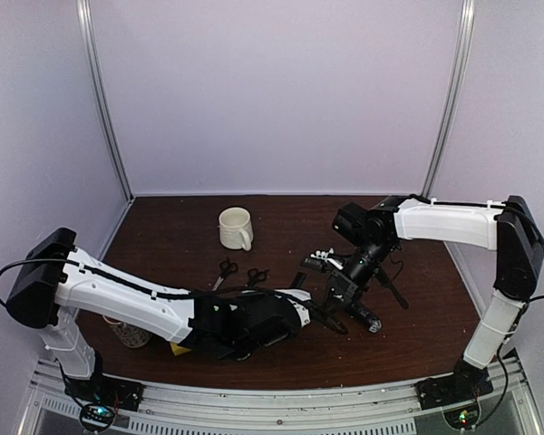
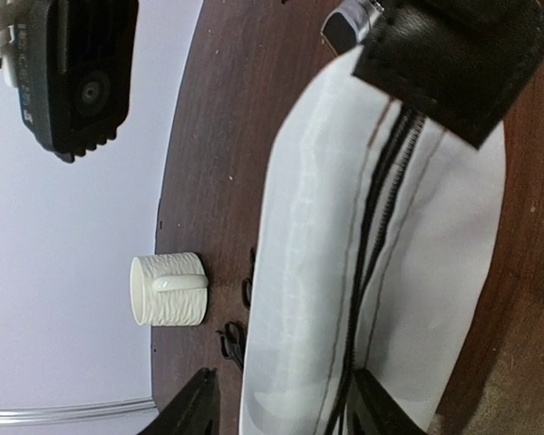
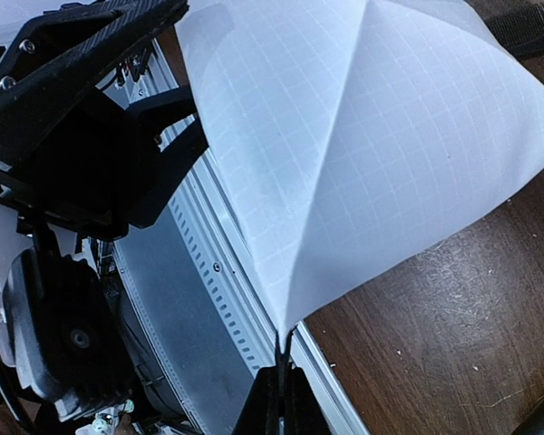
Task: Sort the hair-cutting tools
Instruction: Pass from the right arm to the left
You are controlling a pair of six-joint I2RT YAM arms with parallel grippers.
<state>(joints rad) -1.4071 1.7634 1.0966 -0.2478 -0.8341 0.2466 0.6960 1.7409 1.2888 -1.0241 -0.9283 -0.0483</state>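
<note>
Right now the job looks to be about getting the white pouch ready, not lifting a tool yet. On the brown tabletop [image 1: 163, 245] both arms meet in the lower middle of the top view, at the white pouch [image 2: 317, 272]. The right end effector [image 3: 281, 385] is pressed together on a corner of the pouch, at the bottom of its own view. The left end effector [image 2: 290, 412] is spread, one finger on each side of the pouch by its black zip; I see no squeeze. A stubby dark thing just right of the pouch in the top view looks like the clipper [image 1: 366, 317]. One pair of scissors [image 1: 225, 270] and a second pair of scissors [image 1: 257, 275] lie side by side left of the middle, below the cream mug [image 1: 236, 227], apart from both end effectors. The combs I cannot pick out for sure. I think the next move needs the left fingers to close gently on the pouch by the zip while the right holds its corner, so the pouch can be opened for the tools.
</note>
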